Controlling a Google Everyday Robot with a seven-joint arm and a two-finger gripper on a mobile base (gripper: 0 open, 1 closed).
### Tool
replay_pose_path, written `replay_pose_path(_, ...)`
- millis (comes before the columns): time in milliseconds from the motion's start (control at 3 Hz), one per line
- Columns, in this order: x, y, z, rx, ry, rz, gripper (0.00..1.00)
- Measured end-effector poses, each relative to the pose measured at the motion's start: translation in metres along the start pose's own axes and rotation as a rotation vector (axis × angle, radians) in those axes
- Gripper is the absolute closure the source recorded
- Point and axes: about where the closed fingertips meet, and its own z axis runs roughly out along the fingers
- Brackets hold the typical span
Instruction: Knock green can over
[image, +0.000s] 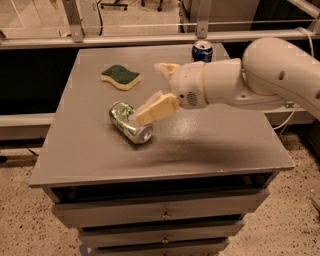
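The green can (128, 122) lies on its side on the grey table top (100, 155), left of centre, with its silver end pointing toward the front right. My gripper (159, 89) hangs over the middle of the table, just right of the can. Its fingers are spread open. The near finger (156, 109) reaches down over the can's right end, touching or almost touching it. The far finger (166, 69) points toward the left. Nothing is held.
A dark blue can (202, 51) stands upright at the back of the table, behind my arm. A green and yellow sponge (120, 76) lies at the back left. Drawers sit below the table's front edge.
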Motion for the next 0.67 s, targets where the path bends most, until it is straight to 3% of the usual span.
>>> replay_pose_path(333,0.012,0.001,-0.033,0.013,0.043,-0.016,0.00)
replay_pose_path(667,0.028,-0.001,-0.097,0.065,0.119,-0.032,0.00)
